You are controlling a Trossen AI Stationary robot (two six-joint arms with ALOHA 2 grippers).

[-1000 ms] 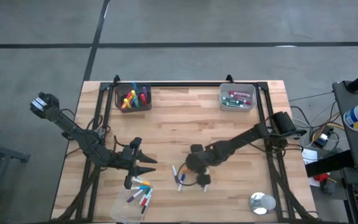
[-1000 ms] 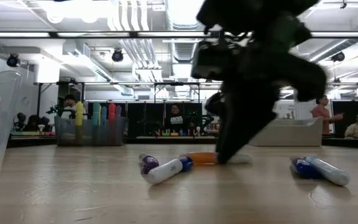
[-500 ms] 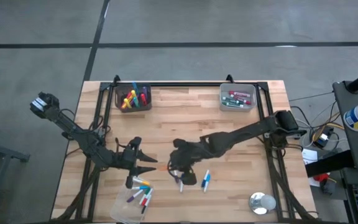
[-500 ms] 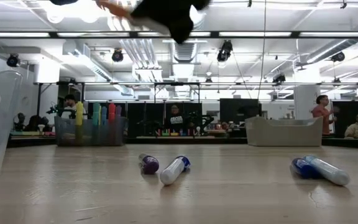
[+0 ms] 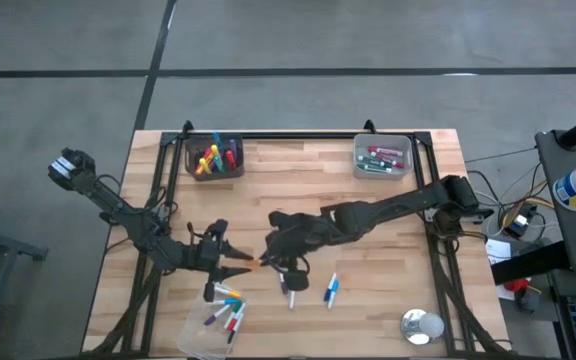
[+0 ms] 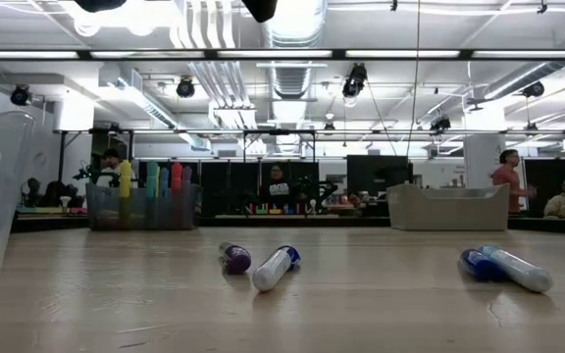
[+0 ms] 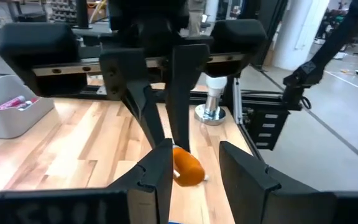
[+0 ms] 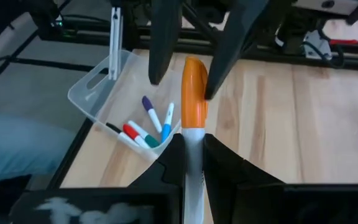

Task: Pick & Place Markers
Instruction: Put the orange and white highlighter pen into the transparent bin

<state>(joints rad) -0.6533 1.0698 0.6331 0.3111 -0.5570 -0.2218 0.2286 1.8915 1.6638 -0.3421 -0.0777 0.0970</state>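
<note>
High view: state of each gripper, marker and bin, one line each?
right gripper: shut on orange marker, held above the table.
orange marker: cap end between the left gripper's open fingers.
left gripper: open, around the cap, not closed.
clear bin: a few markers lying inside.
loose markers: lying flat on the table.
dark bin: markers standing upright.
grey bin: markers lying inside.

the high view looks straight down from well above the counter (image 5: pixel 298 190), taking in all of it and both arms. the low view sits at counter level, close to four loose markers (image 6: pixel 275 267), facing the room behind. each wrist view looks forward along its own arm, nearly facing the other; both share the orange-capped marker (image 8: pixel 195 93) and show the opposite arm close up.
</note>
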